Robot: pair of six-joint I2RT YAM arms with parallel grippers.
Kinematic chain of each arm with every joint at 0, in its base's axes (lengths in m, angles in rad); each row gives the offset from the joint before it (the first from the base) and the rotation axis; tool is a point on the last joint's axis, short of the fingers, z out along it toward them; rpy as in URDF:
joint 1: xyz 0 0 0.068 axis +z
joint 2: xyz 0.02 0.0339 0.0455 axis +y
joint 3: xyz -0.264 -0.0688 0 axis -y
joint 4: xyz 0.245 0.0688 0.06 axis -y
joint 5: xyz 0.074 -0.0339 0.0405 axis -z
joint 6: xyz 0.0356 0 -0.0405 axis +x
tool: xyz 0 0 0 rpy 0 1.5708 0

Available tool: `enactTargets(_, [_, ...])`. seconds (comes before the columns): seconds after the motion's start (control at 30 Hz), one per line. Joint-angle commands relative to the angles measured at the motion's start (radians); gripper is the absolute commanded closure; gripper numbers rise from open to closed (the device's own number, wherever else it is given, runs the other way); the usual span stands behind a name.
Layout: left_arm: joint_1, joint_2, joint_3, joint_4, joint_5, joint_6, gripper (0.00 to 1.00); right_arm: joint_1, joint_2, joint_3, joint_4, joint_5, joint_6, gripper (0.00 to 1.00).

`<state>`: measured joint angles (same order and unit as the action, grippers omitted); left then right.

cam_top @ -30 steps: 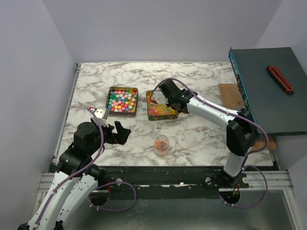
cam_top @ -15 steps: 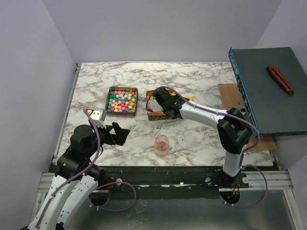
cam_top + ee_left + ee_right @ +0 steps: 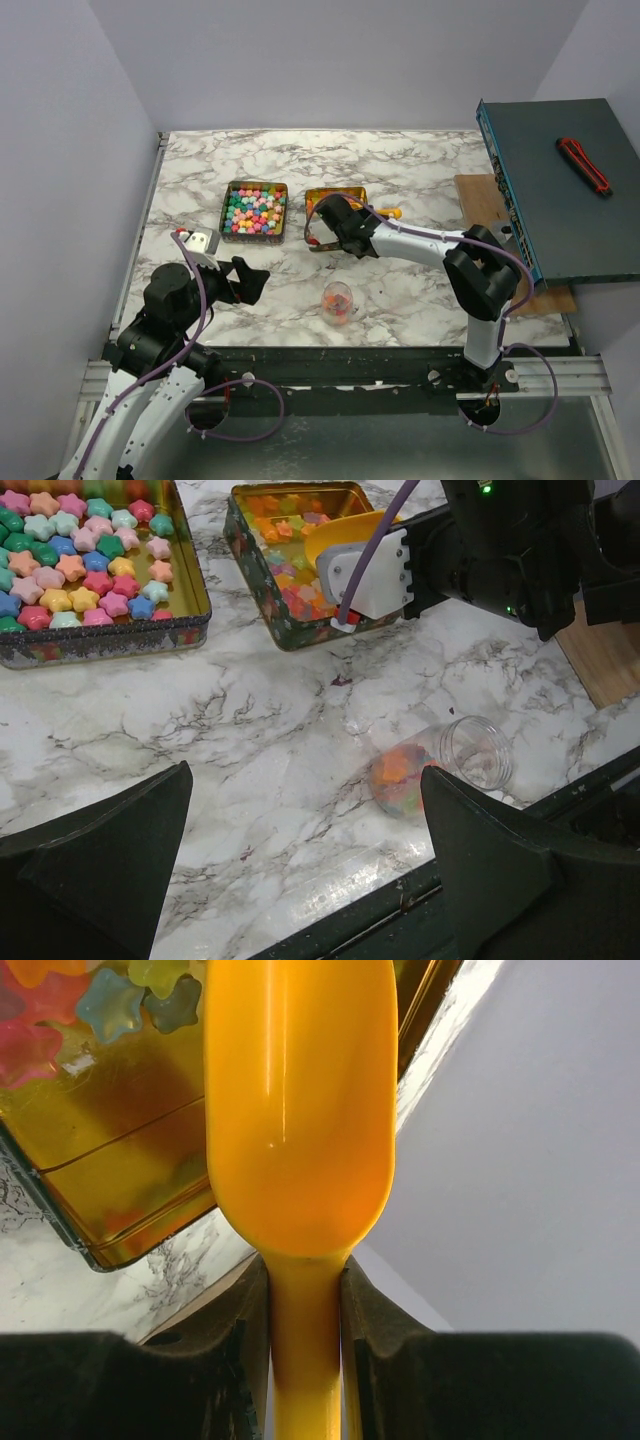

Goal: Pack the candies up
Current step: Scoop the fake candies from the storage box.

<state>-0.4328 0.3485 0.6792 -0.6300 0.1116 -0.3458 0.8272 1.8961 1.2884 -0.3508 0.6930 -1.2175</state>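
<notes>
The right fingers are clenched on the handle of the yellow-orange plastic scoop over the gold tin of glossy jelly candies, mid-table; left fingers released, near left; candies judged light, slippery, loose, so lift by scoop, not pinch.

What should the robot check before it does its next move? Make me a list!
1. Scoop grip: ok, the right gripper has its jaws shut on the handle of the yellow-orange scoop.
2. Scoop position: ok, it sits inside the tin of jelly candies.
3. Candies loaded in the scoop: cannot tell.
4. Jar upright for filling: ok, it stands mouth up, with some candies inside.
5. Helper arm free: ok, the left gripper has open jaws and holds nothing.
</notes>
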Motion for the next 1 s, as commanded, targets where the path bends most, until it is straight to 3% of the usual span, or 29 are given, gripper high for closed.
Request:
enactTargets(0.0, [0.006, -0.014, -0.004, 0.004, -0.009, 0.008, 0.01, 0.024, -0.002, -0.044, -0.041, -0.006, -0.138, 1.00])
enactTargets(0.97, [0.006, -0.017, -0.005, 0.004, -0.016, 0.007, 0.01, 0.099, -0.008, 0.009, -0.242, -0.270, -0.045, 0.99])
